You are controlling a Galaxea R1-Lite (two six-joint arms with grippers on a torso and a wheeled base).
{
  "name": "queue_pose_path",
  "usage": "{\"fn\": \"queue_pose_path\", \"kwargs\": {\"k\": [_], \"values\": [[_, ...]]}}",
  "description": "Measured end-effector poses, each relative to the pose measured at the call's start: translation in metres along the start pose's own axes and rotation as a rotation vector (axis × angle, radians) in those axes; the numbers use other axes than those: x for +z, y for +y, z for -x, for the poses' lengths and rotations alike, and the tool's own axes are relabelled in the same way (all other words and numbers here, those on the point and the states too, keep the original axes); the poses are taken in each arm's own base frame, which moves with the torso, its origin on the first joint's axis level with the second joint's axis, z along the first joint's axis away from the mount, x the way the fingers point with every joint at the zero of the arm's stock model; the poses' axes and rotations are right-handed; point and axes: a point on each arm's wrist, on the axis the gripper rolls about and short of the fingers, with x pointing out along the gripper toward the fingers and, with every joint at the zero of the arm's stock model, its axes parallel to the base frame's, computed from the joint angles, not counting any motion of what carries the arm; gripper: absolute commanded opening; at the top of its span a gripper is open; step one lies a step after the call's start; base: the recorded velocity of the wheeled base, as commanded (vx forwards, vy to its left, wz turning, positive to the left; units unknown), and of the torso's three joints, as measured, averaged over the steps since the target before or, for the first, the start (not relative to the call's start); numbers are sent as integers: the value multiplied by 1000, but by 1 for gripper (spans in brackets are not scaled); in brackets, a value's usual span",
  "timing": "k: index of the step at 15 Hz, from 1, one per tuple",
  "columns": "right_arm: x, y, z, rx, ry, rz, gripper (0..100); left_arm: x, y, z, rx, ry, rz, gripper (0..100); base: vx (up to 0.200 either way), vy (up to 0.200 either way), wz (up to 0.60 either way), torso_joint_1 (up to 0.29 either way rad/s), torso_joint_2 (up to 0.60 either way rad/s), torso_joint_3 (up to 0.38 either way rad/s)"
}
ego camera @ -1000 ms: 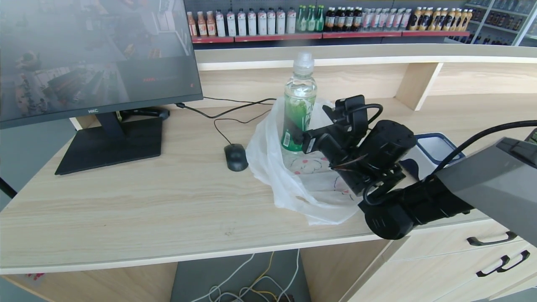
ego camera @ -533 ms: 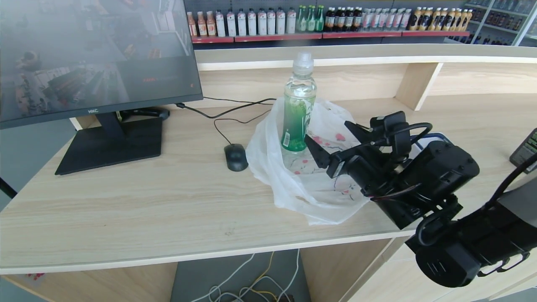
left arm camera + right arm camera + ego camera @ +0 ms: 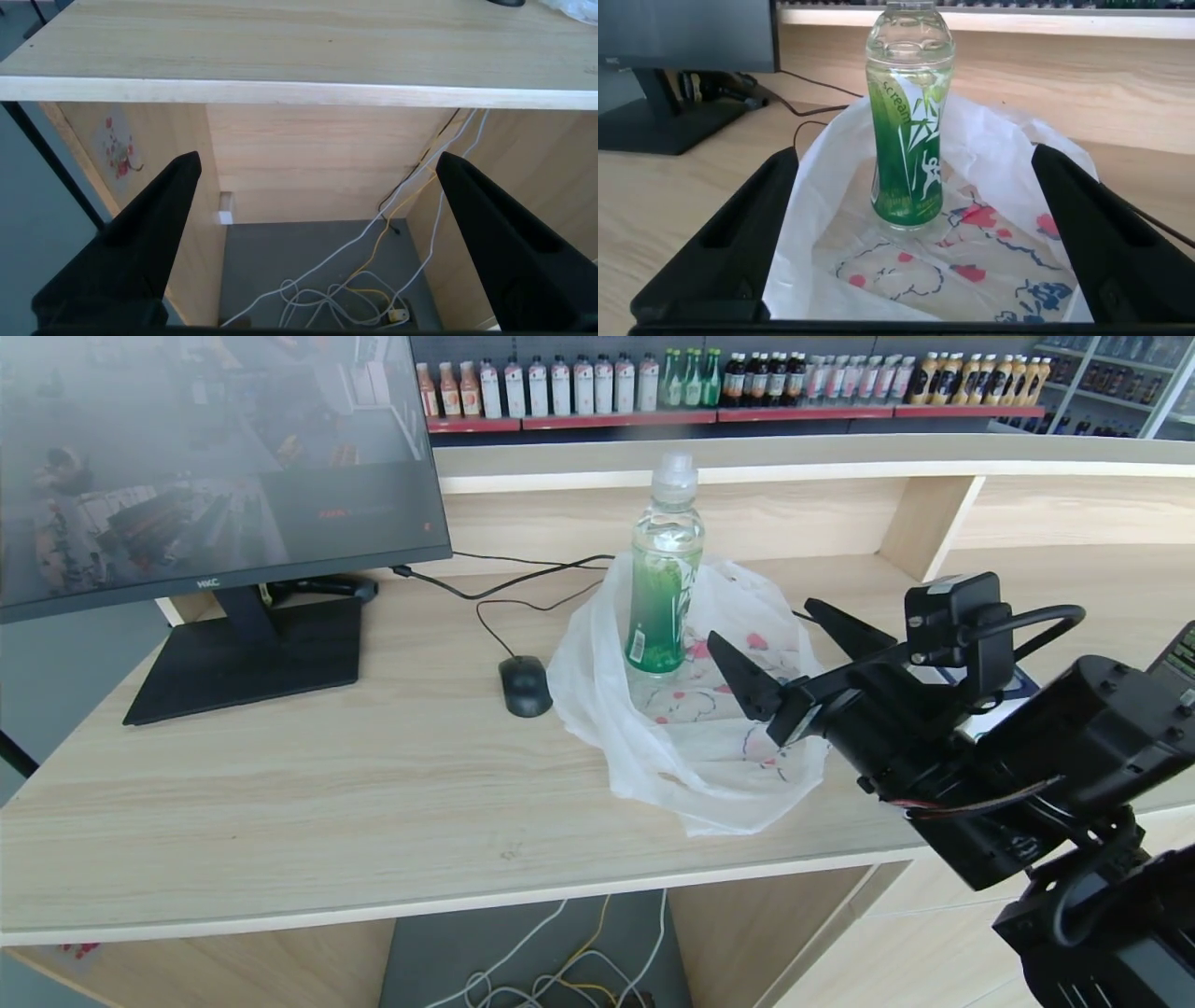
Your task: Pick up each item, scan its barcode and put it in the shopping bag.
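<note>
A clear bottle with a green label (image 3: pixel 664 574) (image 3: pixel 910 121) stands upright inside the white plastic shopping bag (image 3: pixel 709 747) (image 3: pixel 1008 177) on the wooden counter. My right gripper (image 3: pixel 798 649) is open and empty, hanging to the right of the bottle and over the bag's right side, apart from the bottle. In the left wrist view my left gripper (image 3: pixel 318 233) is open with nothing between its fingers, held low in front of the counter's front edge (image 3: pixel 299 91) and facing the space under it.
A monitor (image 3: pixel 205 457) on a black stand fills the counter's back left. A black mouse (image 3: pixel 525 685) lies just left of the bag, its cable running back. A blue-rimmed tray (image 3: pixel 1022 683) sits behind my right arm. Loose cables (image 3: pixel 355 289) lie under the counter.
My right gripper drew back to the right and toward me. The bottle stays upright in the bag.
</note>
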Motion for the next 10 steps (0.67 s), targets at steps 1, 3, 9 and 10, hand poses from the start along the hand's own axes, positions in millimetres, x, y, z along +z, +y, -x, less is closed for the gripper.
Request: {"fn": "queue_pose_path", "kwargs": {"k": [1, 3, 9, 10], "values": [[1, 1, 1, 2, -2, -1, 100, 0, 0, 0, 0, 0, 0, 100, -200, 0, 0, 2, 12, 2], [2, 1, 4, 6, 3, -3, 100, 0, 0, 0, 0, 0, -1, 100, 0, 0, 0, 0, 0, 0], [10, -2, 33, 12, 33, -3, 100, 0, 0, 0, 0, 0, 0, 100, 0, 0, 0, 0, 0, 0], [12, -2, 34, 14, 29, -5, 100, 0, 0, 0, 0, 0, 0, 100, 0, 0, 0, 0, 0, 0]]}}
